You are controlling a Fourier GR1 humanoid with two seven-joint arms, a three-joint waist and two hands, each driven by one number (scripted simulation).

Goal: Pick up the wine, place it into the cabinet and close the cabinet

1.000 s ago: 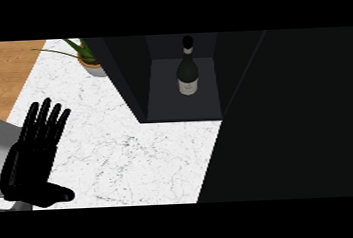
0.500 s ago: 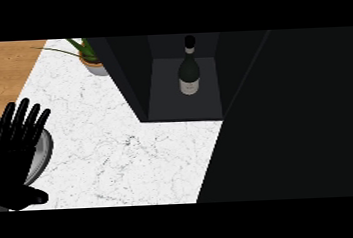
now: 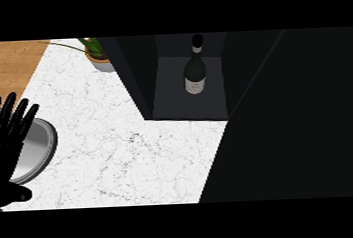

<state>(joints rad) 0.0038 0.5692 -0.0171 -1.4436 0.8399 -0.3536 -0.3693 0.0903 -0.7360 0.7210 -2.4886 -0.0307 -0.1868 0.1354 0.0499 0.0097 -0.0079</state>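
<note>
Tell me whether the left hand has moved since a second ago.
Yes. The left hand has slid toward the view's left edge, away from the cabinet, and now uncovers part of the metal plate it was covering.

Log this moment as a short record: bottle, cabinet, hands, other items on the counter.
wine bottle: upright inside the cabinet
cabinet: dark, open toward the counter
left hand: open, fingers straight, at the view's left edge, over the metal plate
right hand: not in view
metal plate: on the counter's left side, partly hidden
potted plant: left of the cabinet
counter: white marble
</note>
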